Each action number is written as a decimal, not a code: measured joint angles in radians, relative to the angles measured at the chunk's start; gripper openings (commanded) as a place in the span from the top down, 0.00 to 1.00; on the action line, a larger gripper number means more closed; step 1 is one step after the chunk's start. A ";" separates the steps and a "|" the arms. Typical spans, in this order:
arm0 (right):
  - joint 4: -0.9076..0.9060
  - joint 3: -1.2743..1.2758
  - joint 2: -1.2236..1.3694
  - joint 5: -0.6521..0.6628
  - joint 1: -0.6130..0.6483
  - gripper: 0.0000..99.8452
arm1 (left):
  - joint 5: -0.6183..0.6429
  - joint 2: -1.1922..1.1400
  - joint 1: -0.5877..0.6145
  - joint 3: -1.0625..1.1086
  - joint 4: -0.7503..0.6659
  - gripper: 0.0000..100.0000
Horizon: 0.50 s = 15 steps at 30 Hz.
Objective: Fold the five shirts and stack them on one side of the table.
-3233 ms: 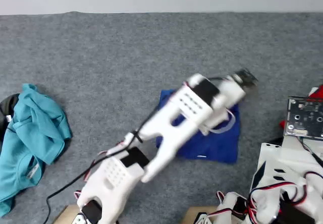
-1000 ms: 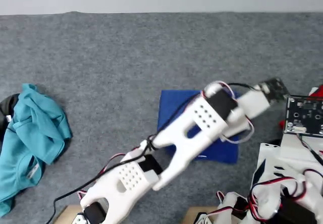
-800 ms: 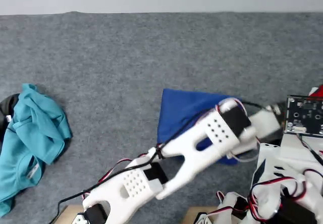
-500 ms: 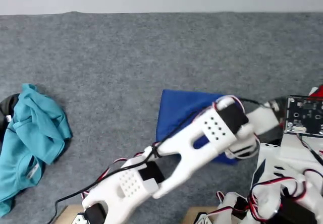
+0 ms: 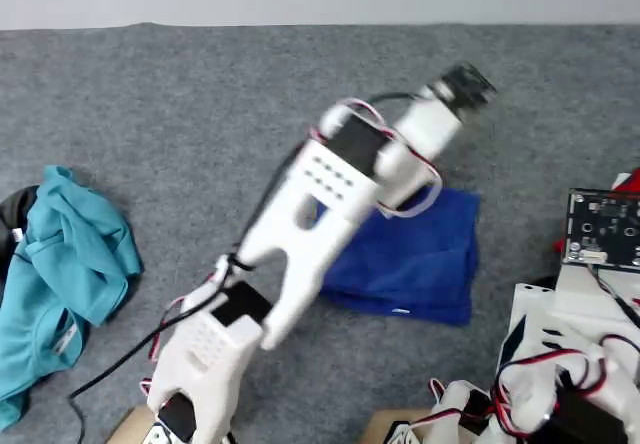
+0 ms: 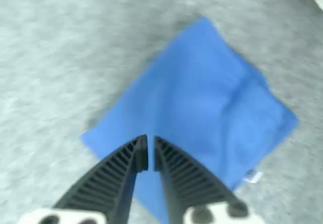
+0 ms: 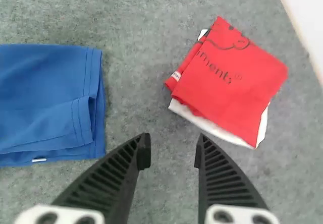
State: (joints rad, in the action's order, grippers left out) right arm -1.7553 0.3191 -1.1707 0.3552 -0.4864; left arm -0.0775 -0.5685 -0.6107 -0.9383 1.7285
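A blue shirt (image 5: 425, 259) lies folded flat on the grey table, right of centre. My left arm (image 5: 335, 179) is raised above its far left part. In the left wrist view my left gripper (image 6: 150, 152) hangs shut and empty above the blue shirt (image 6: 207, 93). My right gripper (image 7: 172, 151) is open over bare carpet, between the blue shirt (image 7: 45, 98) and a folded red shirt (image 7: 229, 80) that rests on a folded white shirt (image 7: 214, 127). A crumpled teal shirt (image 5: 60, 264) lies at the table's left edge, partly over a dark garment (image 5: 12, 214).
The right arm's base and circuit board (image 5: 600, 229) fill the near right corner, with the red shirt's edge (image 5: 630, 179) just behind it. The grey carpet (image 5: 200, 114) stretches bare across the far half of the table.
My left arm has lifted off the blue shirt's right side and swung back toward the far side. The blue shirt now lies mostly uncovered and flat. The right arm has kept still.
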 measured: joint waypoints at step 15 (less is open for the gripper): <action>0.000 0.158 0.143 -0.132 0.437 0.99 | 0.000 0.582 0.479 0.399 0.003 0.99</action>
State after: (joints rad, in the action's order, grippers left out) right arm -1.7553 0.4772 -1.0280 0.2232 -0.0491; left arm -0.0775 0.0130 -0.1320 -0.5393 1.7315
